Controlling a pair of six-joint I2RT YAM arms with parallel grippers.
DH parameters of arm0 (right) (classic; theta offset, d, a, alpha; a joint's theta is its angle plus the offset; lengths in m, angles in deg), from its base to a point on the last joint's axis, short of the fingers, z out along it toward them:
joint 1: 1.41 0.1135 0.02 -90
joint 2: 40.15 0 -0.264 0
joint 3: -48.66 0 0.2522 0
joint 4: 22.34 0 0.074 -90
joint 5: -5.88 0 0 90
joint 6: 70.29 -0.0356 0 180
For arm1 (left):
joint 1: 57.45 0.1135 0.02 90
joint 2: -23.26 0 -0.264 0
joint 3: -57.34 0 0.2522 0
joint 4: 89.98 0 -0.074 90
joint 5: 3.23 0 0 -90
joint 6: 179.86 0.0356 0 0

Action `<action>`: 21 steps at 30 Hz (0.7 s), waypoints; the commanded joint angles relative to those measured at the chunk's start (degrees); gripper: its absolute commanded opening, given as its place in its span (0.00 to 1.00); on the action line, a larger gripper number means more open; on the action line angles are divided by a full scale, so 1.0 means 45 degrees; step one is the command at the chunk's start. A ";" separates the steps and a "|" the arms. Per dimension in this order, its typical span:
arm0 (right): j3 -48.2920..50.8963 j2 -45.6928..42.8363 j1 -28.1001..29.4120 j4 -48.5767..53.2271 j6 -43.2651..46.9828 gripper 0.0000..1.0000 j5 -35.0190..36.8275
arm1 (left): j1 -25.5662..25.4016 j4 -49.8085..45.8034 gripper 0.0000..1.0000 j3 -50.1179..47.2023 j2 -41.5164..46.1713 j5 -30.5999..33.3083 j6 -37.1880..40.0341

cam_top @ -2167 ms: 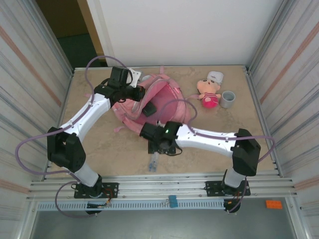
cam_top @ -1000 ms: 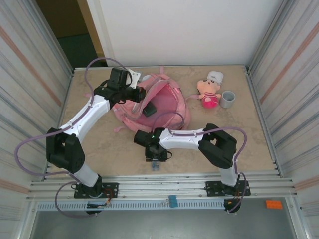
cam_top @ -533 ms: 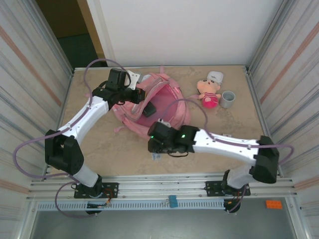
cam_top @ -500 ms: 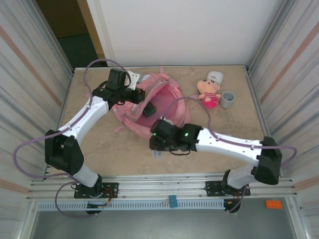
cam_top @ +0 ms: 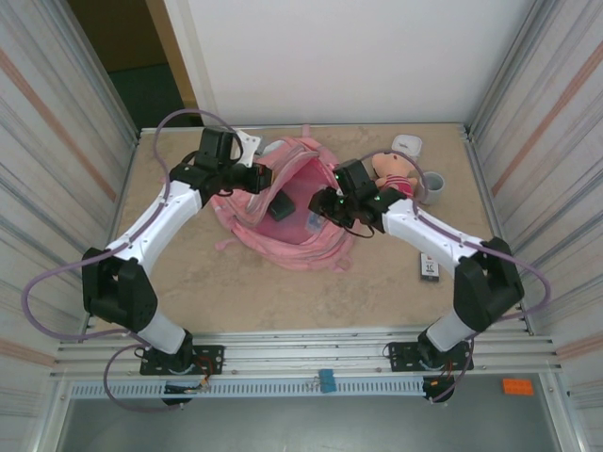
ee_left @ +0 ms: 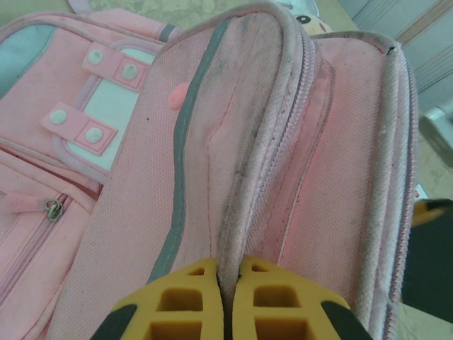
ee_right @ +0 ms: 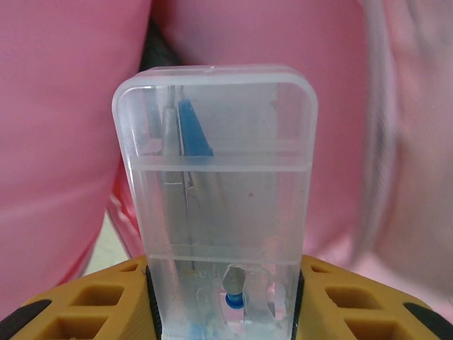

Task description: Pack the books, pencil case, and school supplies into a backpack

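Lab cell (corrugated walls [cam_top: 57,122]).

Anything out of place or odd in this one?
Nothing spilled or damaged. Only oddity: a small flat pale item lies alone on the table, right of the backpack and apart from it, not yet packed.

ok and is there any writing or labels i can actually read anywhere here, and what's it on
No text here reads clearly.
clear case, held in the right gripper: faint print near its base, too blurred to read.
small flat book on the table: pale label, too small to read.
backpack: no lettering seen.
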 commanded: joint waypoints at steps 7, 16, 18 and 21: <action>-0.1536 0.2480 -0.1108 -0.3230 -0.1613 0.45 -0.1029 | 0.0223 0.0358 0.00 0.0667 0.0360 -0.0851 -0.0273; -0.2486 0.4420 -0.1096 -0.5235 -0.3681 0.53 -0.0794 | 0.0223 0.0495 0.00 0.0997 0.0332 -0.1090 -0.0515; -0.2819 0.4744 -0.1047 -0.5214 -0.3772 0.54 -0.0997 | 0.0224 0.0514 0.00 0.1068 0.0361 -0.1092 -0.0518; -0.2900 0.4854 -0.0944 -0.5038 -0.3662 0.61 -0.1025 | 0.0224 0.0490 0.00 0.1181 0.0311 -0.0927 -0.0423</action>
